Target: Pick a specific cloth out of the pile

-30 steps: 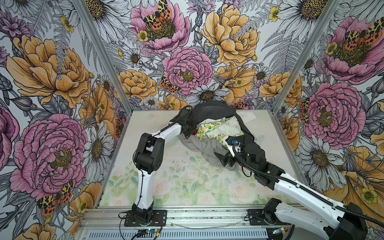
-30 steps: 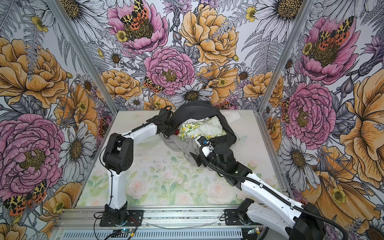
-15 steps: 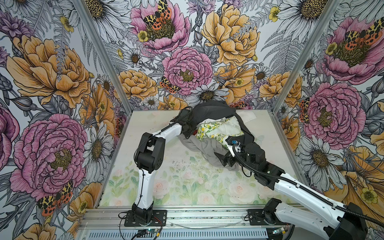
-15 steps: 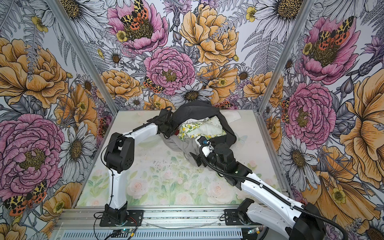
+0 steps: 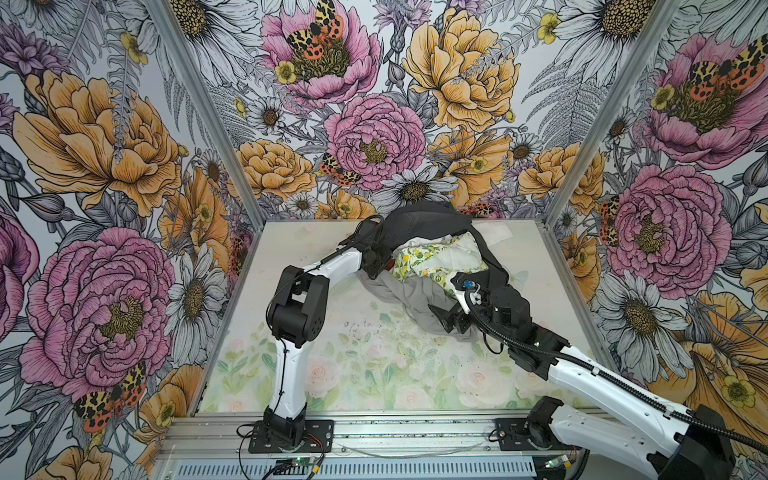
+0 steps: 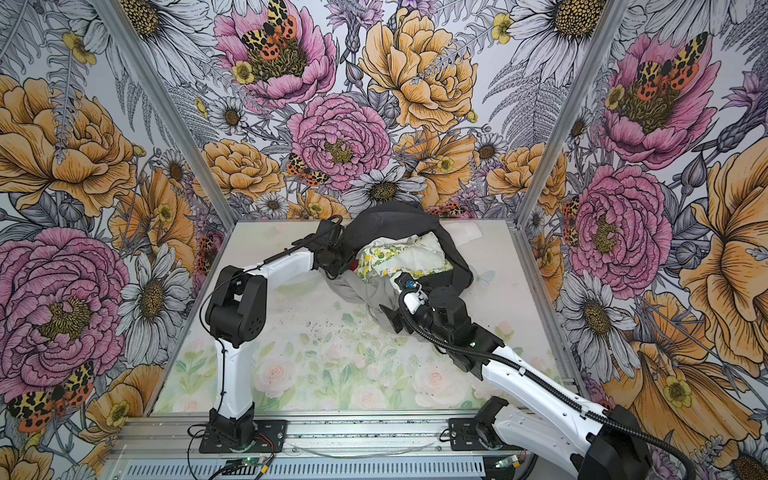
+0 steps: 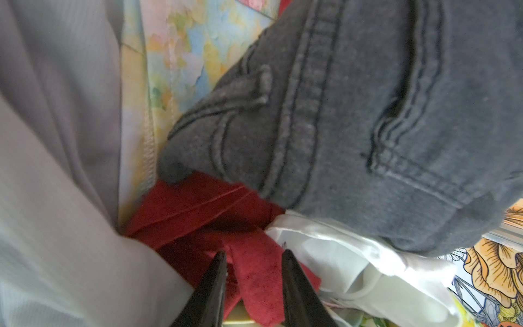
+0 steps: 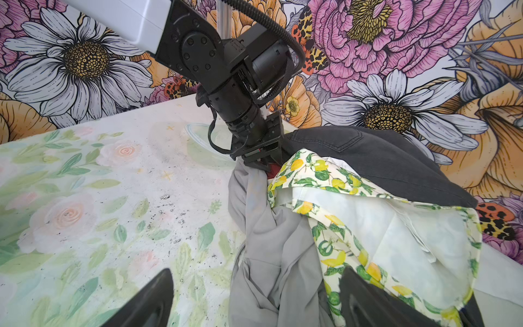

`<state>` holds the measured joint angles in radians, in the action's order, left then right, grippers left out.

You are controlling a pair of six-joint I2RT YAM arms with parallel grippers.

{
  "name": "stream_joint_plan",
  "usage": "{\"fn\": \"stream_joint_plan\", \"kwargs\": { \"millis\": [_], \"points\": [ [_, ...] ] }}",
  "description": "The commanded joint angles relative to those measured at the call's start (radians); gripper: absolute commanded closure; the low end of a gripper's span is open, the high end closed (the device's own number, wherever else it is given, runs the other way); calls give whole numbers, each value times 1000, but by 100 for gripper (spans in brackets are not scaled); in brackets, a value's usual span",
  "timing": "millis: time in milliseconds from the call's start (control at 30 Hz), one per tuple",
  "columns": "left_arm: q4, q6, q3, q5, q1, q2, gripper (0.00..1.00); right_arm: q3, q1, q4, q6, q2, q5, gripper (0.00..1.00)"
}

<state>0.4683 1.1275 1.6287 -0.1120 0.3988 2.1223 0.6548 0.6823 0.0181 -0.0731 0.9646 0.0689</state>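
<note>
The cloth (image 7: 198, 206) is deep red and lies wedged under the dark charcoal garment (image 7: 368, 113), next to a white satin piece (image 7: 353, 269). In both top views only a red sliver of the cloth (image 5: 388, 264) (image 6: 353, 266) shows at the left edge of the pile (image 5: 436, 257). My left gripper (image 7: 254, 252) is pushed into that edge. Its fingers stand partly apart with a fold of the cloth between them, not visibly squeezed. My right gripper (image 8: 254, 271) is wide open, low at the pile's near side (image 5: 446, 318), straddling the light grey garment (image 8: 268, 254).
A lemon-print cloth (image 8: 339, 240) and white pieces lie on top of the pile, ringed by the charcoal garment (image 5: 415, 224). The pile sits at the back of the floral table (image 5: 332, 353), close to the rear wall. Patterned walls enclose three sides.
The left arm's elbow has shifted very slightly; its gripper stays at the pile's left edge. The right arm and the pile look unchanged.
</note>
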Motion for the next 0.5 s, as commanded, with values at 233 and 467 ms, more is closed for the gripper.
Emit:
{"fn": "stream_joint_plan", "kwargs": {
  "millis": [233, 467],
  "points": [
    [1, 9, 46, 14, 12, 17, 70, 0, 9, -5, -8, -2, 7, 8],
    [2, 11, 71, 11, 17, 40, 73, 0, 9, -5, -8, -3, 3, 8]
  ]
}}
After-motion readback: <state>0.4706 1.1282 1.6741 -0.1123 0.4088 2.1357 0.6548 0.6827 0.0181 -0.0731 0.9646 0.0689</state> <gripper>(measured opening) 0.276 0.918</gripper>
